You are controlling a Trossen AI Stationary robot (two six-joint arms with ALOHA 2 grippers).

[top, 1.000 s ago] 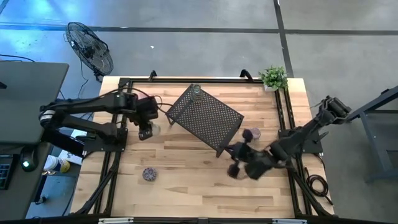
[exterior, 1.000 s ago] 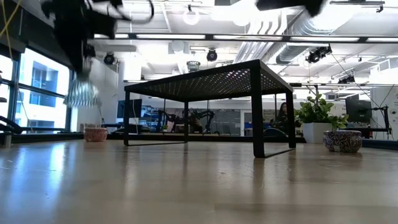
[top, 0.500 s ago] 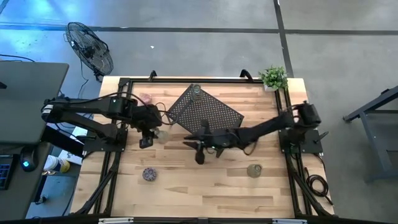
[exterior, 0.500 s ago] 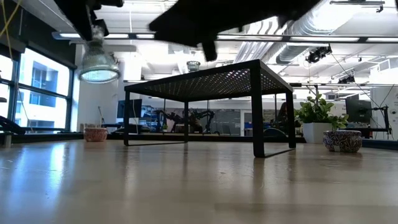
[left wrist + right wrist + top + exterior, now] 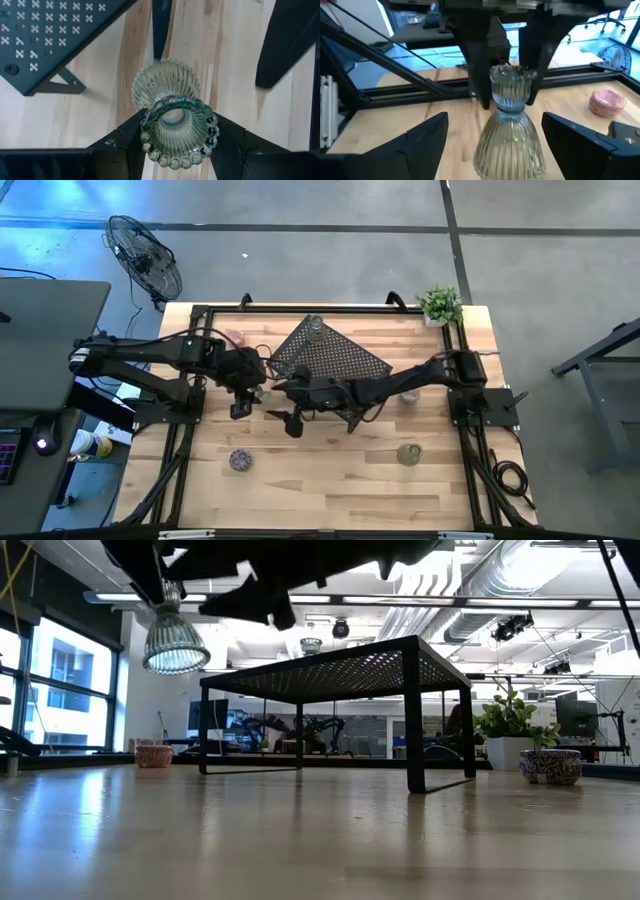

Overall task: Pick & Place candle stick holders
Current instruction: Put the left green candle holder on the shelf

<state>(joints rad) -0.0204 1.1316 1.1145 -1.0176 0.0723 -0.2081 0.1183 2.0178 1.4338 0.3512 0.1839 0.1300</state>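
My left gripper [image 5: 177,131] is shut on a clear ribbed glass candle stick holder [image 5: 175,641]. It hangs above the table, left of the black rack [image 5: 332,360]. My right gripper [image 5: 495,122] reaches level across the table from the right. It is open, with a finger on either side of the holder's flared base, apart from it. Other holders stand on the table: a purple one [image 5: 239,460], a pale green one [image 5: 408,453] and a pink one [image 5: 232,338]. One more stands on the rack's far corner [image 5: 315,323]. My left gripper pinches the holder's upper cup [image 5: 512,86], just below the beaded rim, between its two fingers [image 5: 481,75]. The fingers come from above, slanting down. The holder hangs upright with its flared base [image 5: 176,655] down, clear of the table.
A small potted plant [image 5: 440,305] stands at the far right corner. Another holder [image 5: 408,393] stands beside my right arm, near the rack's right leg. Bare wood lies along the near edge between the purple and the green holder.
My right gripper has swept from the near right of the table toward the left, past the rack's front, up to the held holder. The pale green holder now shows where it was. My left gripper has carried the clear holder up and a little toward the right.
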